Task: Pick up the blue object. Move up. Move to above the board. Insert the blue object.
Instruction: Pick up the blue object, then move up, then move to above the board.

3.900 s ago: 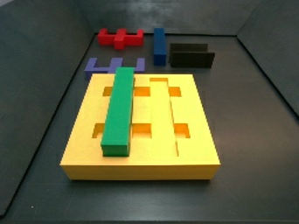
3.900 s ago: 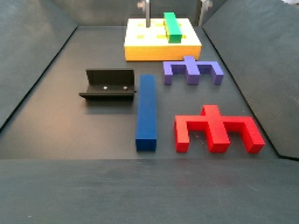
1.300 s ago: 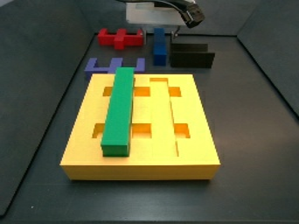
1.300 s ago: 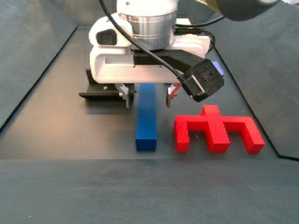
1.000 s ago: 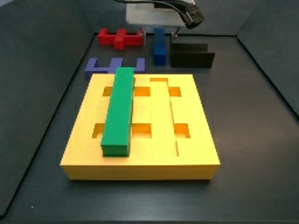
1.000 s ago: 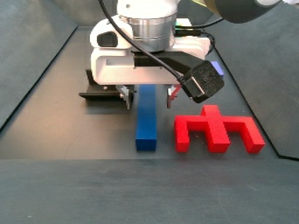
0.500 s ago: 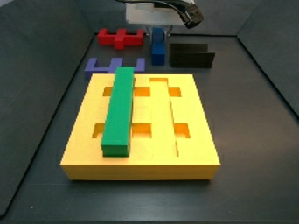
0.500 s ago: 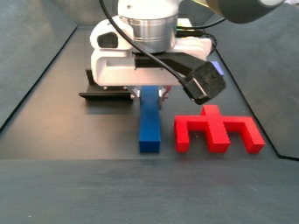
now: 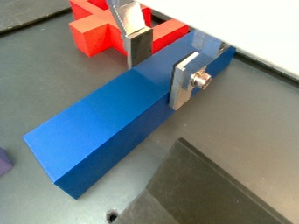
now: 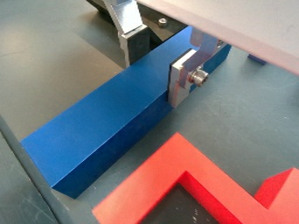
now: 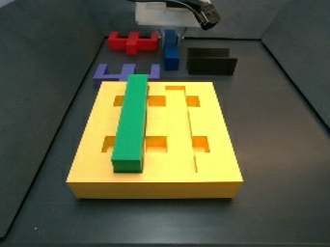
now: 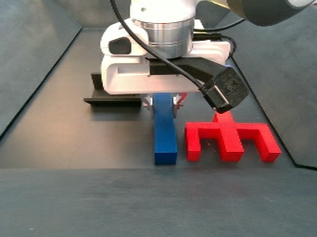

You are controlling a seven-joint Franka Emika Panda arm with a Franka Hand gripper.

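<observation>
The blue object [image 12: 164,131] is a long blue bar lying between the red piece and the fixture. It also shows in a side view [image 11: 172,53] and in both wrist views [image 9: 111,118] [image 10: 105,127]. My gripper [image 12: 165,96] comes straight down over the bar's far part and is shut on it, one silver finger on each long side [image 9: 160,74] [image 10: 156,72]. In a side view the gripper [image 11: 171,35] is at the far end of the floor. The yellow-orange board [image 11: 91,166] lies near the front with a green bar [image 11: 131,118] in its left groove; the arm hides it in the other side view.
A red pronged piece [image 12: 231,141] lies close beside the bar and shows in both wrist views [image 9: 100,31] [image 10: 198,188]. The dark fixture [image 12: 111,96] [image 11: 213,61] stands on the bar's other side. A purplish comb piece [image 11: 125,71] lies between the bar and the board.
The gripper came down from out of view onto the bar and closed on it. In the last half second the bar has shifted slightly with the gripper.
</observation>
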